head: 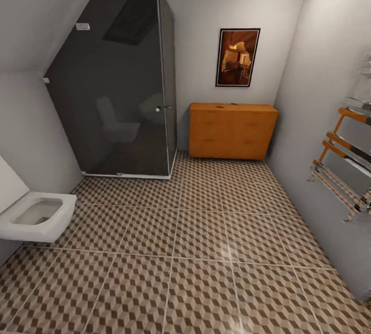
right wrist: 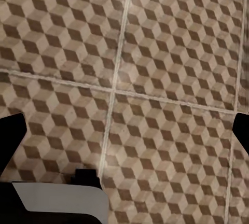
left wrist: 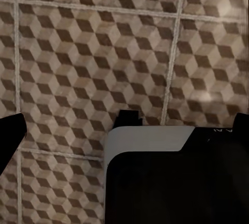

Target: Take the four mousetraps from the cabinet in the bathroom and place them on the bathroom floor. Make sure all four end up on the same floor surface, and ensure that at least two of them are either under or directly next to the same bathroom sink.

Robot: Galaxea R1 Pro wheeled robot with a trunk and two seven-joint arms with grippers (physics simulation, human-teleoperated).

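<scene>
The orange-brown cabinet (head: 232, 131) stands against the far wall, its drawer fronts closed. Two tiny dark specks lie on its top; they are too small to tell whether they are mousetraps. The cube-patterned bathroom floor (head: 201, 241) stretches from me to the cabinet. My left gripper (left wrist: 124, 128) hangs open over these tiles, its dark fingertips (left wrist: 10, 130) at the picture's edges with nothing between them. Also open and empty above the tiles is my right gripper (right wrist: 124, 130). The sink is out of view.
A dark glass shower cabin (head: 121, 86) fills the far left corner beside the cabinet. A small white square unit (head: 37, 215) juts from the left wall. A towel rack (head: 342, 169) sticks out from the right wall. A framed picture (head: 237, 57) hangs above the cabinet.
</scene>
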